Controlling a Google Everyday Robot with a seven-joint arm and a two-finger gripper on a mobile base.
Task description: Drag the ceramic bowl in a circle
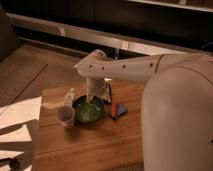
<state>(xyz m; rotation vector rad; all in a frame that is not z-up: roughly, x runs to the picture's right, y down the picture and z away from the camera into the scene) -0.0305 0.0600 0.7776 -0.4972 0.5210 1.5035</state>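
Note:
The ceramic bowl (88, 111) is round, shallow and glossy dark green. It sits on the wooden table (95, 142), left of centre. My gripper (93, 97) hangs from the white arm above the bowl's far rim. The wrist hides the bowl's back edge. A small pale cup (65, 116) stands right beside the bowl on its left, touching or nearly touching it.
A clear bottle (69, 95) lies behind the cup. A red and blue object (116, 109) lies to the right of the bowl, with a dark utensil (108, 93) behind it. My large white arm body (175, 115) covers the table's right side. White paper (15, 125) lies off the left edge.

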